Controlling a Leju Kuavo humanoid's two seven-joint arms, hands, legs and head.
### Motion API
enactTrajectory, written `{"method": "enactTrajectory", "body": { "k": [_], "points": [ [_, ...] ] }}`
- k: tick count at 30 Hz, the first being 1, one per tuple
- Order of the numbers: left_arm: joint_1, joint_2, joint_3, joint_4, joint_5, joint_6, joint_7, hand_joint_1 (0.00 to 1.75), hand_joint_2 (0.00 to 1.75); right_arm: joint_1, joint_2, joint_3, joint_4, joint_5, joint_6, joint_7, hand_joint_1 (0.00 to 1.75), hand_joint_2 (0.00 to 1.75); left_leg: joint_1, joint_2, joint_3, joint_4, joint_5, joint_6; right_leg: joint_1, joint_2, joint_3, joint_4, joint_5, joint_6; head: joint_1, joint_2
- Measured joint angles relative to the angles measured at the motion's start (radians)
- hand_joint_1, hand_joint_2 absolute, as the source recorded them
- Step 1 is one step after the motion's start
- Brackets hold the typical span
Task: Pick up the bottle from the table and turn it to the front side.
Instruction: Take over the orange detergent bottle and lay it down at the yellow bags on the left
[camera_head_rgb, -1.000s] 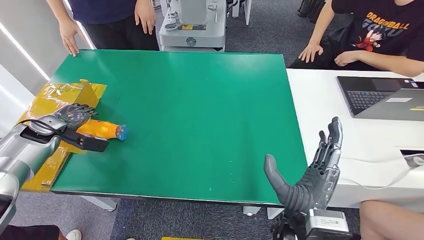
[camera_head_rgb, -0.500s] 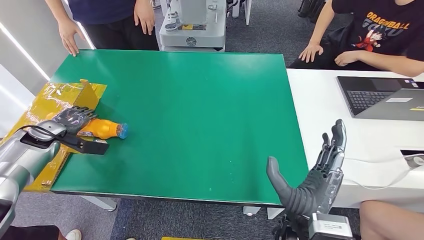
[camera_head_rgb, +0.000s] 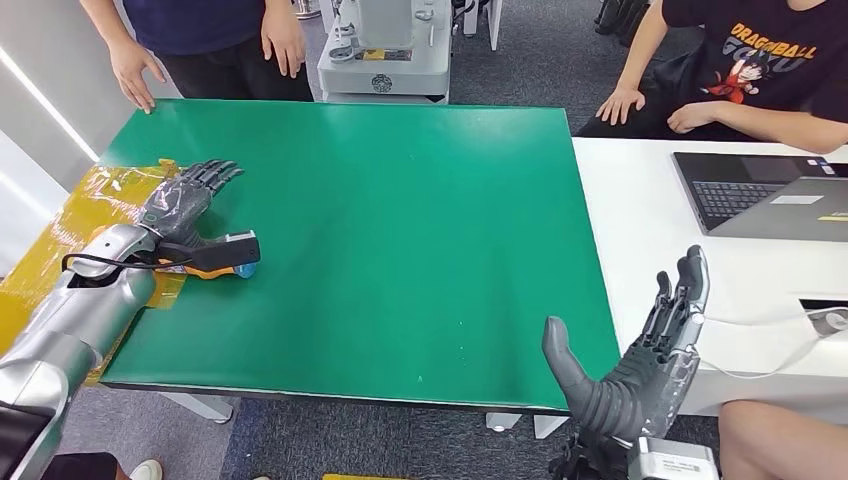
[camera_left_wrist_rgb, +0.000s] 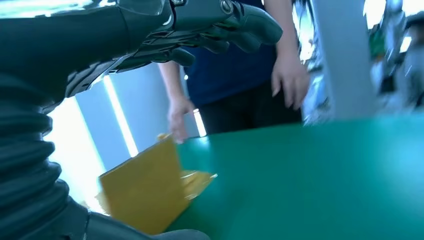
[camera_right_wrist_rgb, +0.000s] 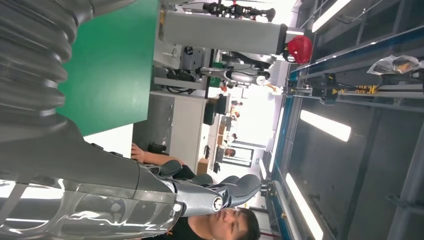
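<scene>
Fingers (camera_head_rgb: 205, 178) of the left hand (camera_head_rgb: 180, 205) are spread and extended toward the far side, grasping nothing; the hand sits over the bottle's near-left end rather than around it, with the thumb (camera_head_rgb: 232, 243) raised clear of the bottle. Judgement: this reads as an open hand lifting away from the bottle, not a hold.

Green table (camera_head_rgb: 400, 250): large, flat working surface, most of it bare, so the turn has room once the bottle is lifted.

Yellow cardboard (camera_head_rgb: 85, 200): flattened at the table's left edge, partly under the left arm; one flap stands up in the left wrist view (camera_left_wrist_rgb: 145, 185).

Right hand (camera_head_rgb: 630, 370): at the near right table edge, well apart from the bottle, fingers released and straight, holding nothing (presumably parked out of the way).

Laptop (camera_head_rgb: 765, 195): on the white side table to the right, away from the work area.

Bottle (camera_head_rgb: 205, 266): orange, lying on its side near the left edge of the table, blue cap (camera_head_rgb: 248, 268) pointing right. Mostly hidden by the left hand and wrist, so its label side cannot be told. Not yet picked up.

People stand and sit along the far side; their hands are off the bottle.
</scene>
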Motion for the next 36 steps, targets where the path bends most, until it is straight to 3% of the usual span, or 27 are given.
{"method": "enactTrajectory", "body": {
  "k": [8,13,19,25,30,36],
  "points": [
    [0.211,-0.041,0.221,-0.396,0.431,-0.077,-0.059,0.00,1.75,-0.005,-0.021,0.012,0.029,-0.066,-0.035,-0.055,0.00,1.75,0.000,0.000,0.000,0.000,0.000,0.000,0.000,0.000,0.000,0.000,-0.001,0.000,0.000,0.000],
    [0.373,-0.156,0.299,-0.644,0.729,-0.135,-0.061,0.00,1.75,-0.015,-0.027,0.023,0.048,-0.088,-0.045,-0.067,0.00,1.75,0.000,-0.002,0.000,0.000,-0.001,0.000,0.000,-0.001,0.001,-0.001,-0.001,0.001,0.000,0.000],
    [0.563,-0.325,0.277,-0.867,0.888,-0.079,-0.061,0.00,1.75,-0.017,-0.031,0.040,0.068,-0.093,-0.050,-0.074,0.00,1.75,-0.001,-0.001,0.000,0.000,-0.003,0.003,-0.001,-0.001,0.001,-0.003,-0.001,0.002,0.000,0.000],
    [0.694,-0.426,0.216,-0.997,0.868,0.004,-0.061,0.00,1.75,0.001,-0.031,0.047,0.077,-0.078,-0.050,-0.072,0.00,1.75,-0.001,-0.002,-0.001,0.000,-0.004,0.003,0.000,-0.002,0.001,-0.003,-0.002,0.002,0.000,0.000],
    [0.776,-0.464,0.194,-1.079,0.924,-0.032,-0.061,0.00,1.75,0.021,-0.031,0.050,0.077,-0.068,-0.038,-0.059,0.00,1.75,0.000,-0.002,-0.001,0.000,-0.004,0.003,0.000,-0.002,0.001,-0.002,-0.003,0.003,0.000,0.000],
    [0.827,-0.472,0.189,-1.133,0.905,-0.028,-0.061,0.00,1.75,0.024,-0.031,0.061,0.078,-0.068,-0.018,-0.052,0.00,1.75,0.000,-0.002,0.000,0.000,-0.004,0.003,0.000,-0.002,0.001,-0.002,-0.003,0.003,0.000,0.000]
  ]
}}
